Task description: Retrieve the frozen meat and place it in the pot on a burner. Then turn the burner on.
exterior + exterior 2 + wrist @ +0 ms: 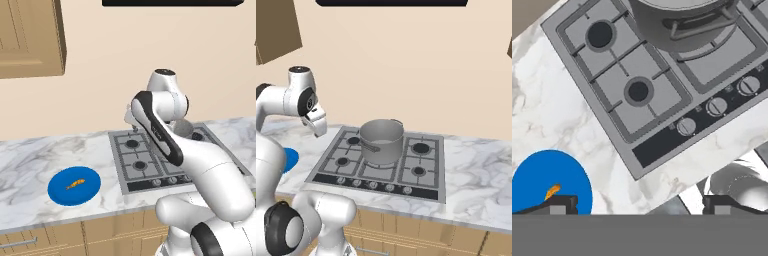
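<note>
The frozen meat [75,184] [553,190] is a tiny orange sliver lying on a round blue plate [60,192] [542,172] on the marble counter, left of the stove. The grey metal pot [382,137] [672,20] stands on the stove's middle burner, its side handle toward the front. My gripper [319,131] [643,205] hangs in the air above the stove's left edge, well above the counter. It is open, with the fingertips [559,204] wide apart and nothing between them. In the hand view the meat sits just above the left fingertip.
The gas stove [131,170] [426,187] has a row of knobs [716,106] [372,184] along its dark front panel. A wooden wall cabinet [30,37] hangs at the upper left. Bare marble counter [476,170] stretches right of the stove.
</note>
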Controlling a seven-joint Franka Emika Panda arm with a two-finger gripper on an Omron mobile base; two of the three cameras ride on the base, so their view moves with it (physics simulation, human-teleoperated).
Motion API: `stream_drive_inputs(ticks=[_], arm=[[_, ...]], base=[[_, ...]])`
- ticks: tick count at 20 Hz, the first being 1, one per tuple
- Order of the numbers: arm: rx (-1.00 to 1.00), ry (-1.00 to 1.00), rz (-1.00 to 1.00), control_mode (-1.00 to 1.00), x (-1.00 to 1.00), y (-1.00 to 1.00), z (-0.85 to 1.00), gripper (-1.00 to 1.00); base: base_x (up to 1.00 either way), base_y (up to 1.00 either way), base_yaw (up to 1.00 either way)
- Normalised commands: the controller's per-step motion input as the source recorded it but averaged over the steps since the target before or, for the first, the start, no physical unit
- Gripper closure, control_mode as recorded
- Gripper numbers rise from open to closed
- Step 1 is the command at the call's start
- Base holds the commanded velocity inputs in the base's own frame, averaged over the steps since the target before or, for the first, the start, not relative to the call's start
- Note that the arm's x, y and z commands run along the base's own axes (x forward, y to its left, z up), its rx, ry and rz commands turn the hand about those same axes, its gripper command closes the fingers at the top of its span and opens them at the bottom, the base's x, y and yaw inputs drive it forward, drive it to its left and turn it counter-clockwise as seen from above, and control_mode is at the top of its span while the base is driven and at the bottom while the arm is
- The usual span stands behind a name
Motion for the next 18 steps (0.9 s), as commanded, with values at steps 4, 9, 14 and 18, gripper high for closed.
stream_drive_inputs(ticks=[4,9,14,18], arm=[[0.00,0.04,-0.19,-1.00,0.00,0.42,-0.03,-1.00],[0.00,0.15,-0.25,-1.00,0.02,0.34,-0.37,-1.00],[0.00,0.11,-0.14,-1.00,0.09,0.62,-0.33,-1.00],[0.01,0.00,-0.04,-1.00,0.00,0.62,-0.20,-1.00]], base=[[0.00,0.00,0.00],[0.00,0.00,0.00],[0.00,0.00,0.00],[0.00,0.00,0.00]])
